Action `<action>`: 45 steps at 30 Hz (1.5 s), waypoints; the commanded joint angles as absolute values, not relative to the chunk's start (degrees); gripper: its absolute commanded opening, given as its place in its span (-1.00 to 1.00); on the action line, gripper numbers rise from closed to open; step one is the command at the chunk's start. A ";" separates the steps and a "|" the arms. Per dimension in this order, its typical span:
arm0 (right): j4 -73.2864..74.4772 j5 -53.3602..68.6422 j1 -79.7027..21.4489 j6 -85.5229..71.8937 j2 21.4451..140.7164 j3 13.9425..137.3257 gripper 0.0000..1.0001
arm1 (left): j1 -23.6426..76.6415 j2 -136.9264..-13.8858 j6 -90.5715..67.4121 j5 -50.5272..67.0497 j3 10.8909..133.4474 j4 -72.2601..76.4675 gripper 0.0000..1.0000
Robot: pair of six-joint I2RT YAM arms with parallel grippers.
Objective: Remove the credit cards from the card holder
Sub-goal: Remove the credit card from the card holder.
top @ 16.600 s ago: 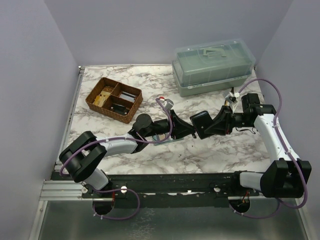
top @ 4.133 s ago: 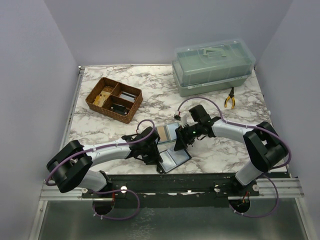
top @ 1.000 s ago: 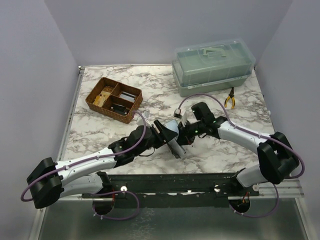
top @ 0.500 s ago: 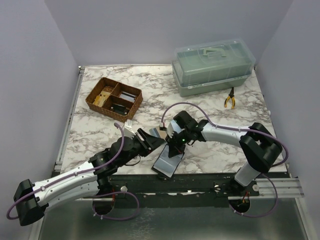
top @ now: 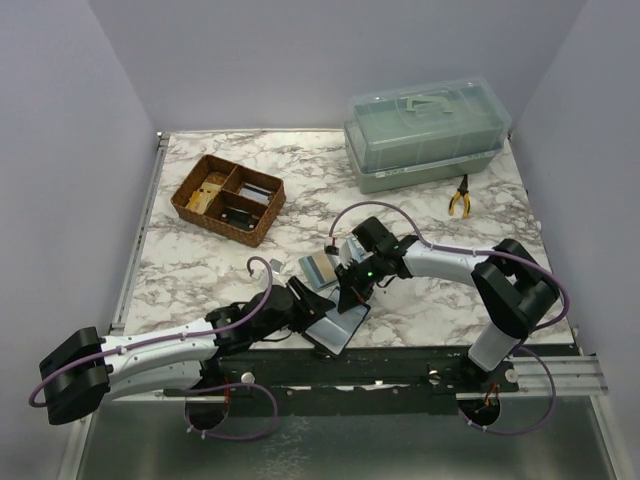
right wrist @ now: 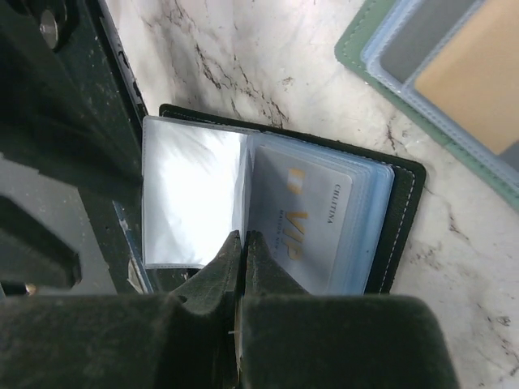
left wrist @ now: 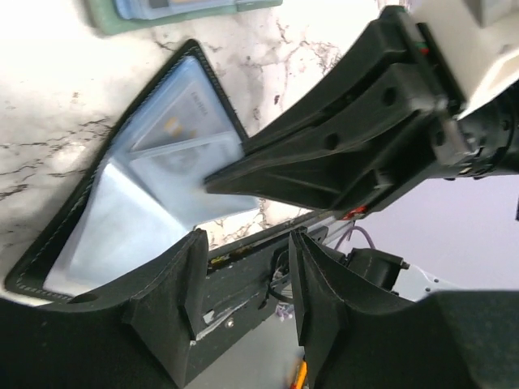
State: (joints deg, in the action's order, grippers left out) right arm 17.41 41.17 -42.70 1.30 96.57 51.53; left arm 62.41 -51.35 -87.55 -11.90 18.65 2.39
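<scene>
Top view: one card holder lay open at lower centre, on the near edge of the table. It was directly under the right gripper and just right of the left gripper.

Left wrist view: the left jaws stood parted and empty, with the holder at upper left.

Right wrist view: the right fingers were pressed together, tips on the holder's centre fold. One of the credit cards showed its face, with further edges stacked behind.

card holder: lying open (black, near edge) | credit cards: inside
</scene>
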 commanded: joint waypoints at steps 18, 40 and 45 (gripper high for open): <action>15.55 64.60 -31.50 -2.64 92.44 50.61 -1.00 | 63.11 -57.02 -87.26 -14.82 11.89 22.06 -0.01; 12.57 76.61 -27.49 -5.39 91.50 48.81 -1.00 | 62.06 -57.38 -77.60 -15.20 12.10 30.21 -0.14; 10.81 81.32 -26.62 -7.27 92.36 48.15 -1.00 | 61.90 -56.10 -76.23 -14.65 12.04 30.88 -0.15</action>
